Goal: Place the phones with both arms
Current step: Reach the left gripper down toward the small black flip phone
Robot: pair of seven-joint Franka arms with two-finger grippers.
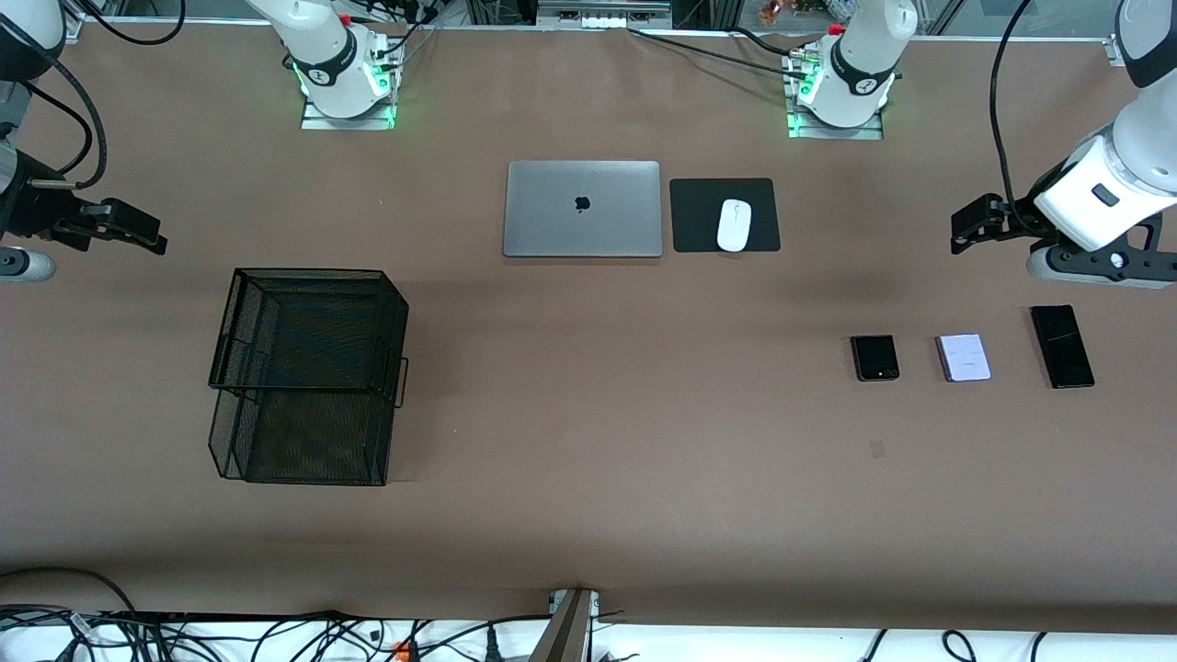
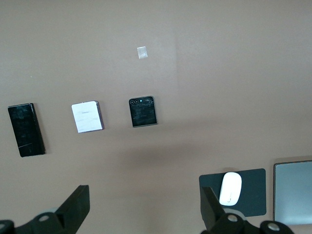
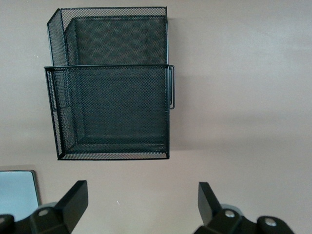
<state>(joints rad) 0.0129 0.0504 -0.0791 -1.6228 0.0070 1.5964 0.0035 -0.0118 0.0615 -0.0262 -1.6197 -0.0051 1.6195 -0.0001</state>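
Three phones lie in a row toward the left arm's end of the table: a small squarish black phone, a pale lavender-white phone and a long slim black phone. My left gripper hangs open and empty above the table, over bare table between the phones and the mouse pad. My right gripper is open and empty too, up in the air at the right arm's end, near the mesh basket.
A black wire-mesh basket stands toward the right arm's end. A closed grey laptop and a white mouse on a black pad lie mid-table near the bases. A small tape mark sits nearer the camera than the phones.
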